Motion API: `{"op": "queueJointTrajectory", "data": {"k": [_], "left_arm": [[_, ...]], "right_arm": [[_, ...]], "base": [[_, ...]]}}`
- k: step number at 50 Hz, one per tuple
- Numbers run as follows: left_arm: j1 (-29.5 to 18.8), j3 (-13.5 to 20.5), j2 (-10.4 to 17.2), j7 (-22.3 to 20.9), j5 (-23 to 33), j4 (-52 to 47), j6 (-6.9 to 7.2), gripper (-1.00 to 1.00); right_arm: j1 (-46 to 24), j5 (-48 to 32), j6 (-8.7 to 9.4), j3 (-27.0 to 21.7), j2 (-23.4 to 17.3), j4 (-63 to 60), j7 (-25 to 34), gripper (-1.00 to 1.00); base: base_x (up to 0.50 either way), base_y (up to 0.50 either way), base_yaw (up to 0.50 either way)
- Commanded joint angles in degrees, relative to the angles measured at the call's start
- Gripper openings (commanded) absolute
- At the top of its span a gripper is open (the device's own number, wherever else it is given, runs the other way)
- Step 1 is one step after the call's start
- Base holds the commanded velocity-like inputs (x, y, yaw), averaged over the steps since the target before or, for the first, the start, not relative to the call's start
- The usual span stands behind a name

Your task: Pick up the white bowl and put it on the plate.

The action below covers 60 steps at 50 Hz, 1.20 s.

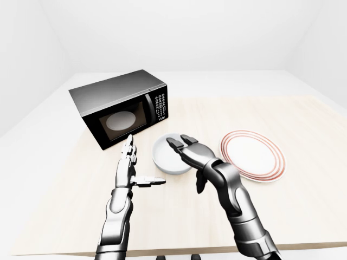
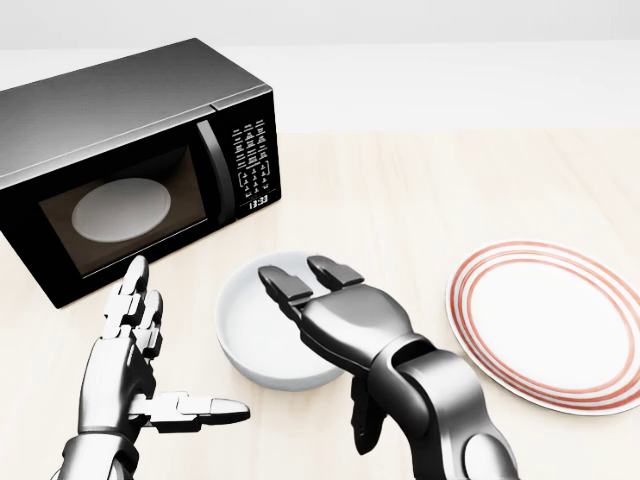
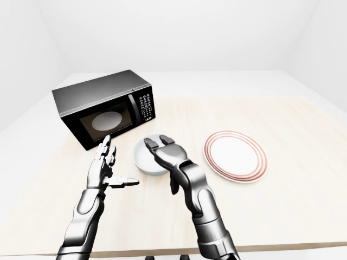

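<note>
The white bowl [image 2: 258, 335] sits on the wooden table between the microwave and the plate. The white plate with red rings [image 2: 553, 328] lies to its right, empty. My right hand [image 2: 320, 300] is open, palm down, its fingers over the bowl's right half and its thumb hanging below, not closed on the rim. My left hand [image 2: 150, 350] is open to the left of the bowl, fingers pointing up and thumb pointing right, apart from the bowl.
A black microwave [image 2: 130, 160] with a closed door stands at the upper left of the table, close to the bowl. The table [image 1: 282, 211] stretches right and towards the bottom of the views. White walls surround it.
</note>
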Motion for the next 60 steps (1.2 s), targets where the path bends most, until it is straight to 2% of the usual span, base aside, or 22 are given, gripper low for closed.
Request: {"op": "queueJointTrajectory", "data": {"k": [1,16,60], "left_arm": [[0.00,0.00,0.00,0.00,0.00,0.00,0.00,1.00],[0.00,0.00,0.00,0.00,0.00,0.00,0.00,1.00],[0.00,0.00,0.00,0.00,0.00,0.00,0.00,1.00]], "right_arm": [[-0.26,-0.91,0.00,1.34,0.79,4.00,0.00,1.00],[-3.00,-1.29,0.00,1.09,1.12,13.61,0.00,1.00],[-4.80,-1.23,0.00,0.84,0.87,20.14,0.00,1.00]], "base": [[0.00,0.00,0.00],[0.00,0.00,0.00],[0.00,0.00,0.00]]}}
